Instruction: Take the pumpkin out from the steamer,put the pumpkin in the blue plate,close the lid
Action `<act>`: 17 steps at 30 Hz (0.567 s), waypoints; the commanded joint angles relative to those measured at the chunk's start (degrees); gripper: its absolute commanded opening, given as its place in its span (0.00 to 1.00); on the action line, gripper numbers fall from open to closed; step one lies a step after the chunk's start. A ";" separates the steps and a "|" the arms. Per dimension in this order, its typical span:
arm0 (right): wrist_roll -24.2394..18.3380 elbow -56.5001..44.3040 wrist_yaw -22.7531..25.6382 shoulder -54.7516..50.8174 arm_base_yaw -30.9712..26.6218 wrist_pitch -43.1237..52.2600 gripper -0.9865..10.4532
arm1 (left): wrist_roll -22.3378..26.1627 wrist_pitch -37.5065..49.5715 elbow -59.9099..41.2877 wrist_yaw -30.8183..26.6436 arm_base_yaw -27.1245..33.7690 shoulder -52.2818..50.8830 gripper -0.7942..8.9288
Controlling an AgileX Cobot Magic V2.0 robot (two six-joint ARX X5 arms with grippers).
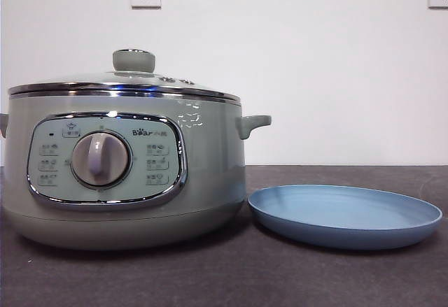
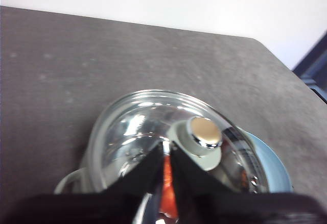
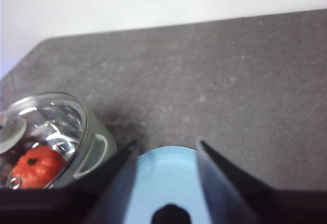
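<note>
While the lid (image 1: pixel 124 82) sits closed on the steamer (image 1: pixel 126 174) with the pumpkin (image 3: pixel 37 167) inside, we see our left hand (image 2: pixel 166 155) nearly shut above the lid, and our right hand (image 3: pixel 166 150) partly open over the plate (image 1: pixel 345 216) beside it on the tabletop (image 1: pixel 280 279).

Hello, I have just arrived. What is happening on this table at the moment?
Nothing is being handled yet. The round glass lid with the green knob sits closed on the large pale green steamer pot, and the small orange toy pumpkin shows inside through the glass. The shallow light-blue plate lies beside the pot with nothing on it. The left claw hangs above the lid, nearly closed, holding nothing. The right claw hangs open above the plate.
</note>
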 commanded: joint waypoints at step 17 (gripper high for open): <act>-2.01 1.05 -6.16 1.66 0.13 -8.20 0.53 | 3.32 -4.61 8.57 -7.56 -14.10 9.75 0.56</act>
